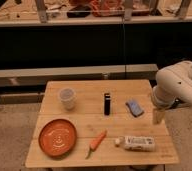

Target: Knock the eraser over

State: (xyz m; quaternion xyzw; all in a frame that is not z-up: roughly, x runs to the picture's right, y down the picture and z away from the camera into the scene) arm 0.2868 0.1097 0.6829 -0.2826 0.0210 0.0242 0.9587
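White cup (67, 98) upright at rear left of counter (84, 119), contents not discernible; orange plate (57, 137) front left, carrot (97, 141) lying on the wood just right of it; eraser (107, 104) upright mid-counter, between cup and blue-grey pad (134, 107), bare wood on both sides; white labelled package (139, 143) near front edge; gripper (158, 116) hangs at the right edge, beyond the pad, well apart from the eraser; whether it is parted or closed cannot be told.

Cup (67, 98), plate (57, 137), carrot (97, 141), pad (134, 107), package (139, 143)
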